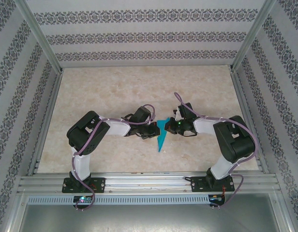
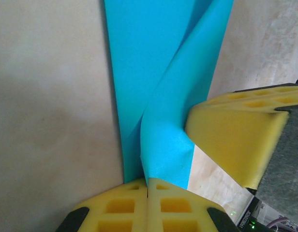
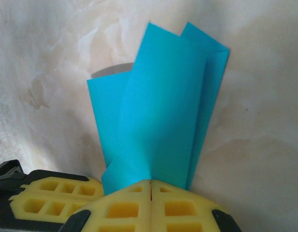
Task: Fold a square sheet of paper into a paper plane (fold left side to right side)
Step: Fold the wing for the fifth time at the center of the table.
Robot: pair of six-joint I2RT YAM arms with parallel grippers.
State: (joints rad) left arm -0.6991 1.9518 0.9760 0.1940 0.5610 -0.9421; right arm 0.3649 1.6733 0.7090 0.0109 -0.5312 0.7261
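The square sheet of paper, teal-blue, lies folded into a narrow pointed paper plane (image 1: 161, 135) at the table's middle, its tip toward the near edge. My left gripper (image 1: 153, 131) is at its left side and my right gripper (image 1: 171, 126) at its right side. In the left wrist view the left gripper (image 2: 148, 186) is shut, with a raised flap of the plane (image 2: 158, 96) running into the seam between its yellow pads; the other arm's fingers (image 2: 236, 135) press close beside it. The right gripper (image 3: 152, 186) is shut on the layered paper (image 3: 158, 111), which stands up from it.
The marbled beige table (image 1: 115, 92) stretches far behind the arms. Patterned walls and aluminium posts (image 1: 40, 36) close it in on three sides. A metal rail (image 1: 149, 181) runs along the near edge by the arm bases.
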